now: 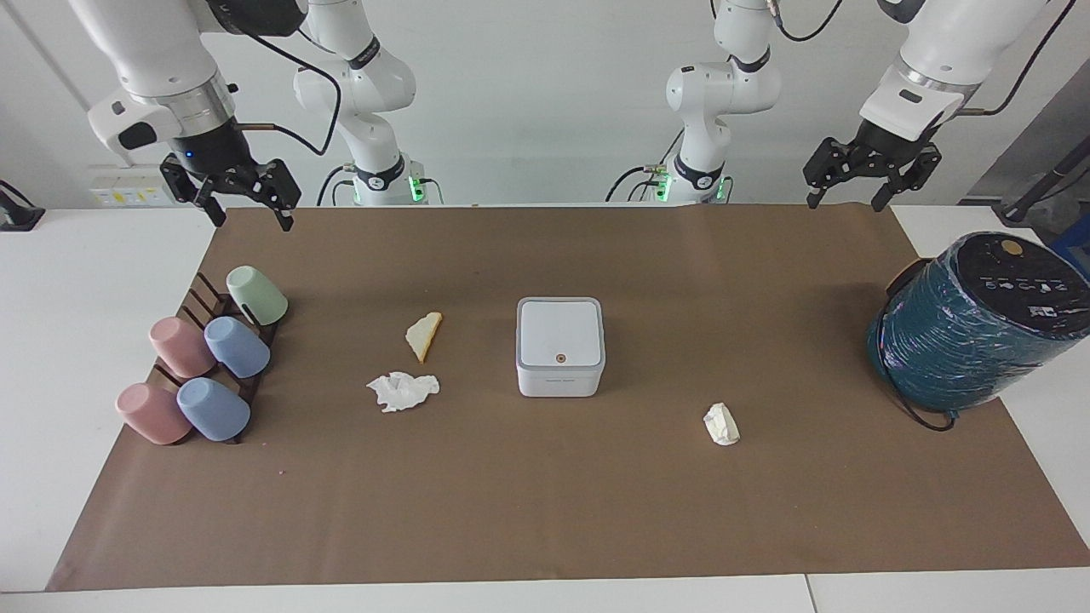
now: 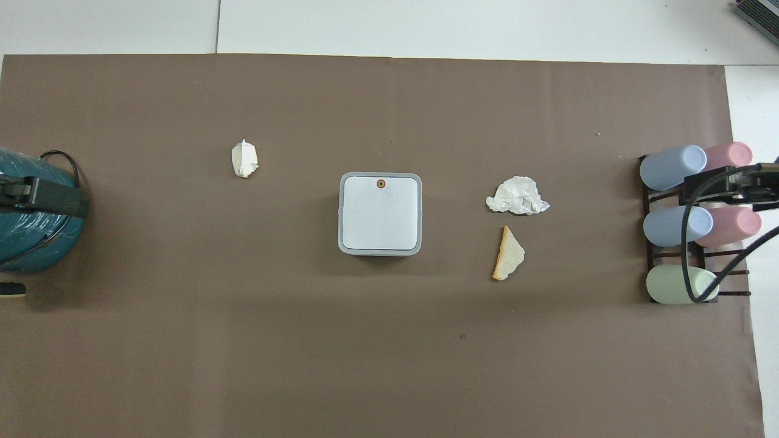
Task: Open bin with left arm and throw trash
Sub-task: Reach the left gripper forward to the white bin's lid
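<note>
The bin sat closed at mid-counter among three light, crushable trash pieces, best pinched across their bulk, its rigid lid probably released by the orange button, while left gripper and right gripper hung open, empty.

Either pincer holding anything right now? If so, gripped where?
Nothing is held. Left pincer and right pincer hang open and empty above the two side ends of the table; bin is shut.

Two white arms with rounded joint housings, black bands and silver wrist rings. Black cables loop along each. Green lights glow at the bases. Left pincer and right pincer: black, two-fingered.
</note>
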Robot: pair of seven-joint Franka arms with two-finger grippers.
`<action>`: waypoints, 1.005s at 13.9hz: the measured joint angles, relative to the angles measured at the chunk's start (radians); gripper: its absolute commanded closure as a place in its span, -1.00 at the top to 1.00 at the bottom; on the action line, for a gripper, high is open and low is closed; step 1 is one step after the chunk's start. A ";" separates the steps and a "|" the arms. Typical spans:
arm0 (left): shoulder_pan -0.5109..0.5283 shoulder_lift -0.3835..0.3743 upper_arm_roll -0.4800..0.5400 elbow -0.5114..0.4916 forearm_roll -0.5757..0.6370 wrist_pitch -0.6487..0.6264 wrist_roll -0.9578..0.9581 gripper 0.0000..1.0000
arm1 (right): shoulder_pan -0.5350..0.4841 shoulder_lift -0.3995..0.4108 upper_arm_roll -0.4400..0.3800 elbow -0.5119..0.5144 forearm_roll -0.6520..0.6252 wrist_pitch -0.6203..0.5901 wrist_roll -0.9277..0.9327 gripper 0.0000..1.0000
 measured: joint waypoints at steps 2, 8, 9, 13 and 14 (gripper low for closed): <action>0.000 0.000 0.000 0.000 0.001 -0.001 0.000 1.00 | 0.000 0.004 0.000 -0.001 0.000 -0.001 0.000 1.00; 0.000 0.000 -0.002 -0.001 0.001 -0.001 0.000 1.00 | 0.000 0.004 0.000 -0.001 0.000 -0.002 0.000 1.00; 0.000 0.000 -0.002 -0.003 0.001 -0.001 0.000 1.00 | 0.000 0.004 0.000 -0.001 0.000 -0.002 0.000 1.00; -0.029 -0.004 -0.012 -0.029 0.001 0.045 0.000 0.54 | 0.000 0.004 0.000 -0.001 0.000 -0.003 0.000 1.00; -0.051 -0.008 -0.013 -0.046 0.001 0.066 0.000 0.09 | -0.001 0.004 0.000 -0.001 0.000 -0.006 0.000 1.00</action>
